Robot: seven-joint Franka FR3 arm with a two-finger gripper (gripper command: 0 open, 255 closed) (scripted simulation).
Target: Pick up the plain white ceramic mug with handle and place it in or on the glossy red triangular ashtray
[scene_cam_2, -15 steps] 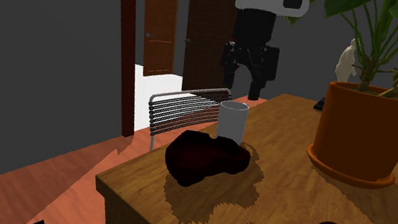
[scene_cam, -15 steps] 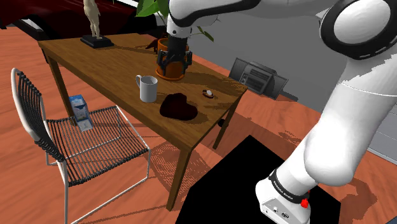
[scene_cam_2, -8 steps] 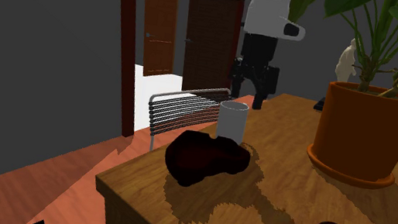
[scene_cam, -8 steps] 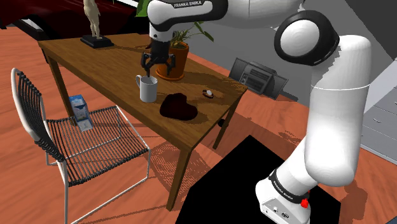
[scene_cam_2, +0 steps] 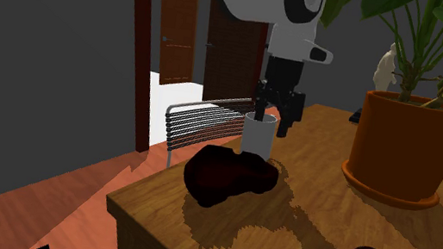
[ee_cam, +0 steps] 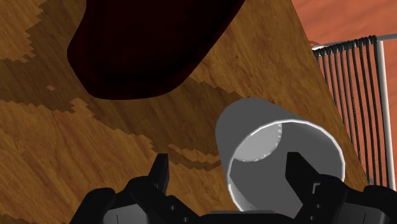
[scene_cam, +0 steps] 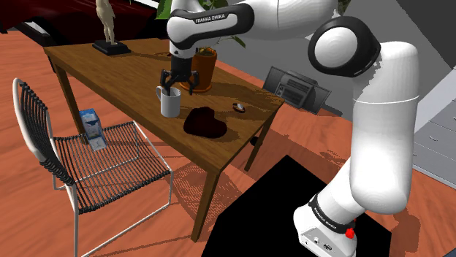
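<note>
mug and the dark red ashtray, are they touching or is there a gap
Apart. The wrist view shows a strip of bare wooden table between the white mug and the dark red ashtray.

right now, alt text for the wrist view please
Open black jaws hover at the rim of a pale grey mug on a wooden table, a dark red ashtray beyond it, a wire chair past the table's edge.

The shoulder view is bright and evenly lit — the second exterior view dim, its brightest patch beyond the doorway [scene_cam_2: 167, 82]. Hard, stair-edged shadows mottle the desk [ee_cam: 57, 153]; the ashtray [ee_cam: 146, 44] renders nearly black.
</note>
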